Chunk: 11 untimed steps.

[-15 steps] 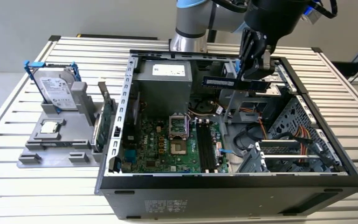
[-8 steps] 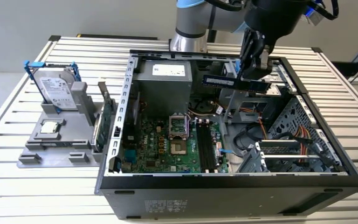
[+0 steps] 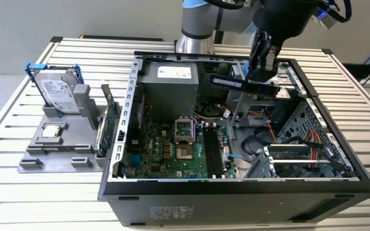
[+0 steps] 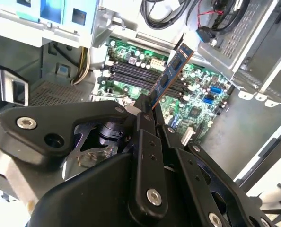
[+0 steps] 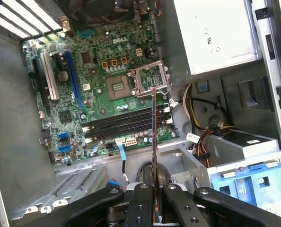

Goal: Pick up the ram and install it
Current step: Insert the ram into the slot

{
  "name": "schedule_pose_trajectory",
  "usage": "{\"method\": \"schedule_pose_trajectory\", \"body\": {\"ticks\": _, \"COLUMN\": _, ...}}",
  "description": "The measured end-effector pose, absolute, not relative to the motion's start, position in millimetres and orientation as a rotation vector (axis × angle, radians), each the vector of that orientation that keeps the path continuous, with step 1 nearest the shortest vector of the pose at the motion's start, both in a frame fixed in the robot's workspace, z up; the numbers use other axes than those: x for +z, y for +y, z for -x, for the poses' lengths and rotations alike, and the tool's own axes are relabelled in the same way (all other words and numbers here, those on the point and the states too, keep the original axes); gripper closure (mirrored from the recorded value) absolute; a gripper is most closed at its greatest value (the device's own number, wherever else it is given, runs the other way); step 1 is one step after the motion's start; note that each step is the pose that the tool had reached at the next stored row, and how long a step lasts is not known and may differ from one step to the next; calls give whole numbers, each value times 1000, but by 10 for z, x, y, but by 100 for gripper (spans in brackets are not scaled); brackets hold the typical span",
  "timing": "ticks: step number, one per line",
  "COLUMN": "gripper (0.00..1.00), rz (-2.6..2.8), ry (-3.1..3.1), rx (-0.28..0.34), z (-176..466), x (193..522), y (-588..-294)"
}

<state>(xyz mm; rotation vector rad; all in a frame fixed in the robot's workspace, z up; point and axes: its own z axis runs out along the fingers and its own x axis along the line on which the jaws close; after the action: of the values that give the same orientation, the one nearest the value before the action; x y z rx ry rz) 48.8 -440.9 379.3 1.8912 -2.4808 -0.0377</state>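
Note:
The ram (image 3: 227,82) is a slim bluish board with dark chips, held level in the air above the open computer case (image 3: 236,192). My gripper (image 3: 261,78) is shut on the middle of it, over the case's back part. In the second wrist view the ram (image 4: 172,68) sticks out from the gripper (image 4: 152,108) above the green motherboard (image 4: 197,106). In the first wrist view the ram (image 5: 153,137) appears edge-on as a thin line running from the gripper (image 5: 154,195) across the black memory slots (image 5: 117,124). The memory slots (image 3: 214,149) lie well below the stick.
On the exterior view's left, a grey stand (image 3: 56,149) carries a silver hard drive in a blue frame (image 3: 58,91), a processor chip (image 3: 51,131) and an upright green card (image 3: 111,122). Inside the case are the power supply (image 3: 172,84), cables (image 3: 275,130) and a drive cage (image 3: 300,154).

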Motion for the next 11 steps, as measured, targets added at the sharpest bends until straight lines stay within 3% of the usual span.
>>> {"method": "schedule_pose_trajectory", "body": {"ticks": 11, "gripper": 100, "rz": -1746, "ry": -2587, "rx": -40, "z": -488, "x": 3792, "y": -4409}}
